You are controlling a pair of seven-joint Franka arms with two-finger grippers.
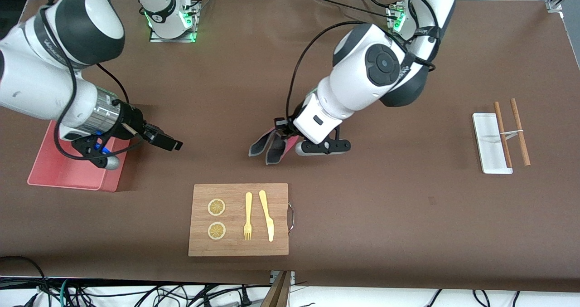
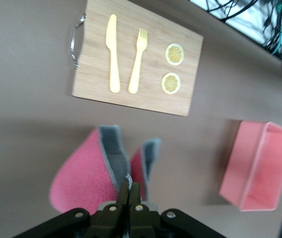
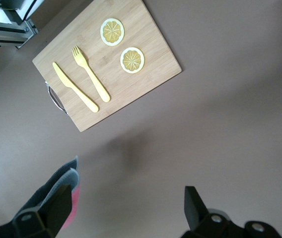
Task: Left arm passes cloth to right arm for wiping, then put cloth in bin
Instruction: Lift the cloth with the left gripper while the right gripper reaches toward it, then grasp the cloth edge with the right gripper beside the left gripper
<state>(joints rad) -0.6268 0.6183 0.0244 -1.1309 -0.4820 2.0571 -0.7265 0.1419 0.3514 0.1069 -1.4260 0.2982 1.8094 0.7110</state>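
The crimson-pink cloth (image 1: 268,147) with its grey backing hangs folded from my left gripper (image 1: 282,130), which is shut on its upper edge over the middle of the table. In the left wrist view the fingers pinch the cloth (image 2: 79,173) at the left gripper (image 2: 130,184). My right gripper (image 1: 174,144) hovers open and empty over the table between the pink bin (image 1: 68,168) and the cloth. The right wrist view shows the right gripper (image 3: 127,196) with its jaws wide apart, and the cloth (image 3: 61,177) beside one finger, not between them. The bin (image 2: 260,168) looks empty.
A wooden cutting board (image 1: 239,219) with a yellow knife (image 1: 267,214), a yellow fork (image 1: 248,216) and two lemon slices (image 1: 216,207) lies nearer to the front camera than both grippers. A white tray (image 1: 489,143) with chopsticks (image 1: 511,132) sits at the left arm's end.
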